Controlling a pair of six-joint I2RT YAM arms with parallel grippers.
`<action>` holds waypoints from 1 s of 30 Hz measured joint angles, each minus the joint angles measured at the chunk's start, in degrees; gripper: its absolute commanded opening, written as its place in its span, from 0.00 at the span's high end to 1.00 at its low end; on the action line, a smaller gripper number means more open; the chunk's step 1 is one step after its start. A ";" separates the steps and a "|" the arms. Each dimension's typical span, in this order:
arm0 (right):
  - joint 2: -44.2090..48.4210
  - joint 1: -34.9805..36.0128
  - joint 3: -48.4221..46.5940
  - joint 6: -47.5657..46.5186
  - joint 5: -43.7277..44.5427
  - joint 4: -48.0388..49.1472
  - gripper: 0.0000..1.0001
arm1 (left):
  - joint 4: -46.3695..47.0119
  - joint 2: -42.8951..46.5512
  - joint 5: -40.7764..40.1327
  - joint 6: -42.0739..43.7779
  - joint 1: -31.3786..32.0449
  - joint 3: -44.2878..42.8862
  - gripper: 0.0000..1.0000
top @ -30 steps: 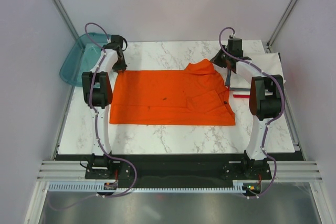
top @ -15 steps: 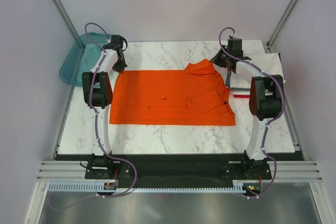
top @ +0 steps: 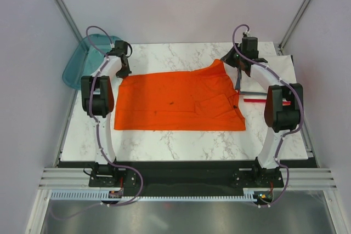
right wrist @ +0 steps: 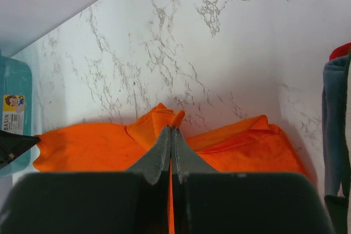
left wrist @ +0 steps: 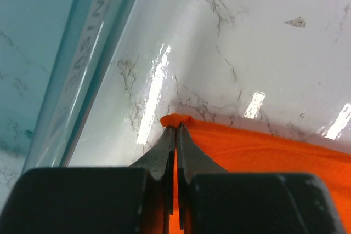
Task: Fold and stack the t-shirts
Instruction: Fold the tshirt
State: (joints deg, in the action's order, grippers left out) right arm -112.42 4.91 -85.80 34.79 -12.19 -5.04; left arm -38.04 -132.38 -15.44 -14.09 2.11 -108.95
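The teal tray (top: 81, 63) leans off the marble table (top: 181, 145) at ten o'clock, its rim hanging past the table's edge. Just beside it, toward the centre, the left gripper (top: 122, 69) is down at the far left corner of the orange t-shirt (top: 175, 102). In the left wrist view its jaws are pressed together on that corner, and a small fold of orange cloth (left wrist: 176, 120) bulges out past the tips, with the tray wall (left wrist: 82, 69) close by at nine o'clock.

The shirt lies spread across the middle of the table, mostly flat. One sleeve is folded over the body at about four o'clock.

At one o'clock of the shirt, the right gripper (top: 230, 60) has its jaws closed on a pinch of cloth. It holds that part up in a peak, and in the right wrist view the orange fabric (right wrist: 164, 114) rises to the fingertips.

At three o'clock of the table lies a pile of folded shirts (top: 286, 69), well apart from the tray. Its grey layer (right wrist: 334, 124) and a red edge (right wrist: 341, 52) show at the right wrist view's border.
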 measured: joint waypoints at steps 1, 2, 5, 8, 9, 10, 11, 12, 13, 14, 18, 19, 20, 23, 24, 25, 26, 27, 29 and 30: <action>0.50 -0.02 0.37 0.04 -0.04 0.09 1.00 | 1.05 1.11 0.04 0.02 0.02 1.38 0.98; 1.07 -0.04 0.96 0.07 -0.04 0.20 1.00 | 2.25 2.29 0.07 0.02 0.07 2.89 0.98; 2.54 -0.04 2.67 0.22 -0.07 0.11 1.00 | 4.92 5.33 0.04 0.09 0.13 6.25 0.98; 3.89 -0.04 4.66 0.57 -0.13 0.13 1.00 | 8.07 8.20 0.04 0.44 0.24 9.40 0.98; 4.63 -0.04 5.66 0.68 -0.15 0.15 1.00 | 10.05 9.51 0.04 0.61 0.24 11.15 0.98; 5.44 -0.04 6.71 0.87 -0.20 0.11 1.00 | 11.39 10.64 0.07 0.83 0.26 12.68 0.98; 6.25 -0.04 7.67 1.03 -0.22 0.07 1.00 | 13.07 12.00 0.09 1.11 0.26 14.60 0.98; 7.10 -0.04 8.61 1.07 -0.28 0.00 1.00 | 15.39 13.57 0.11 1.40 0.26 17.07 0.98; 7.96 -0.04 9.46 1.16 -0.26 0.09 1.00 | 17.05 15.15 0.15 1.64 0.26 19.41 0.98; 8.83 -0.04 10.32 1.27 -0.26 0.17 1.00 | 18.58 16.33 0.31 1.79 0.26 21.29 0.98; 12.26 -0.04 13.42 1.57 -0.26 0.33 1.00 | 24.83 21.22 1.01 2.03 0.26 28.68 0.98; 13.25 -0.04 14.27 1.64 -0.26 0.44 1.00 | 25.92 21.94 1.11 2.03 0.26 29.66 0.98; 14.14 -0.04 14.99 1.66 -0.24 0.37 1.00 | 26.71 22.38 1.25 2.03 0.26 30.34 0.98; 16.74 -0.04 16.85 1.66 -0.24 0.35 1.00 | 29.38 23.96 2.14 2.03 0.26 32.70 0.98; 17.97 -0.04 17.75 1.66 -0.22 0.44 1.00 | 30.08 24.61 2.32 2.03 0.26 33.66 0.98; 19.19 -0.04 18.62 1.66 -0.22 0.37 1.00 | 30.80 25.16 2.51 2.03 0.26 34.38 0.98; 20.41 -0.04 19.50 1.66 -0.22 0.33 1.00 | 31.17 25.62 2.54 2.03 0.31 34.97 0.98; 21.62 -0.04 20.33 1.64 -0.20 0.31 1.00 | 31.74 26.45 2.51 2.03 0.52 36.02 0.98; 23.63 -0.04 21.77 1.64 -0.20 0.35 1.00 | 32.50 28.35 2.23 2.03 0.81 38.07 0.98; 24.59 -0.04 22.51 1.64 -0.20 0.37 1.00 | 32.74 29.51 1.97 2.03 1.03 39.19 0.98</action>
State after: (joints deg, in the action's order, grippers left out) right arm -87.83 4.86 -63.29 36.42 -12.38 -4.67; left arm -5.30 -102.87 -13.47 -12.05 3.14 -69.76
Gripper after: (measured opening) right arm 0.007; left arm 0.030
